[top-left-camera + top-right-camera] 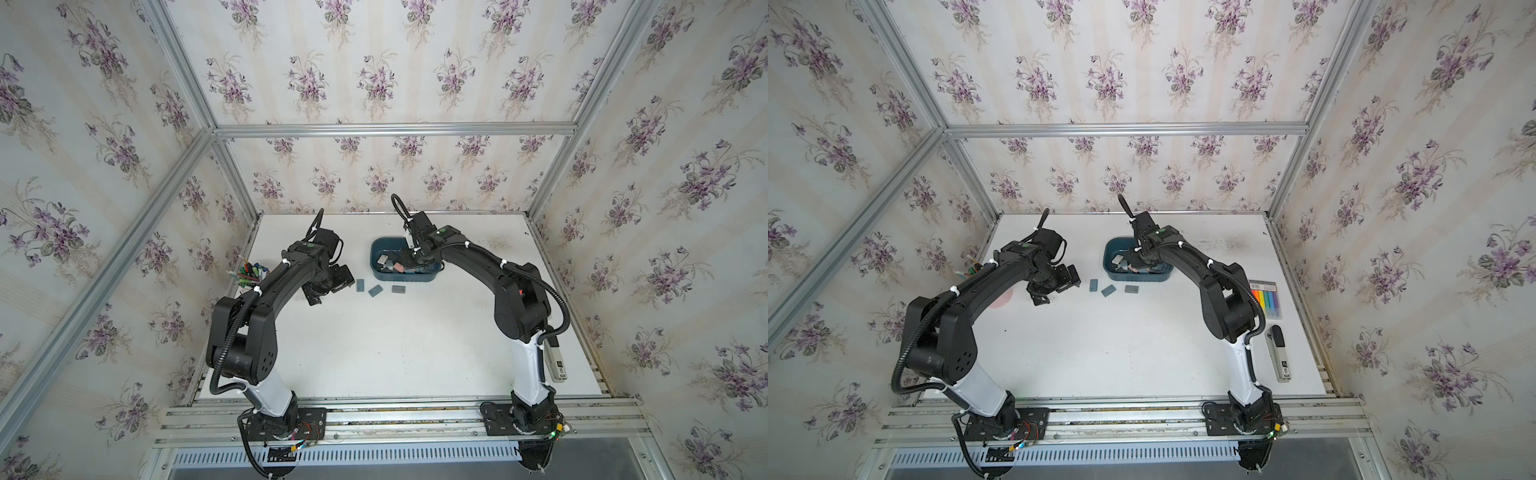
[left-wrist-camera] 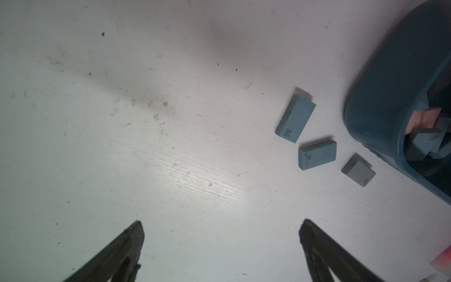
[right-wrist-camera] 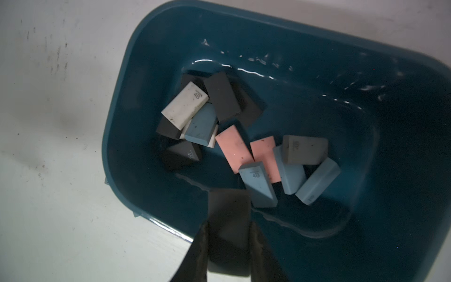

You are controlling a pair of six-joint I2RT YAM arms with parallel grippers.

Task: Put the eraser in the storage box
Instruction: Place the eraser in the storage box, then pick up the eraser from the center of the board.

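The dark teal storage box (image 1: 376, 249) (image 1: 1109, 249) stands at the back middle of the table. Several erasers, grey, blue, pink and white, lie in the box (image 3: 317, 109). My right gripper (image 3: 229, 223) (image 1: 415, 262) hangs over the box's near wall, shut on a dark grey eraser (image 3: 229, 207) that sits between both fingers. Three more erasers lie on the table just in front of the box: two blue (image 2: 295, 119) (image 2: 317, 155) and one grey (image 2: 358, 170). My left gripper (image 2: 222, 222) (image 1: 330, 286) is wide open over bare table, left of these three.
A pen cup full of pens (image 1: 249, 274) stands at the left edge behind my left arm. A pack of coloured markers (image 1: 1268, 299) and a white-and-black tool (image 1: 1279, 353) lie along the right edge.
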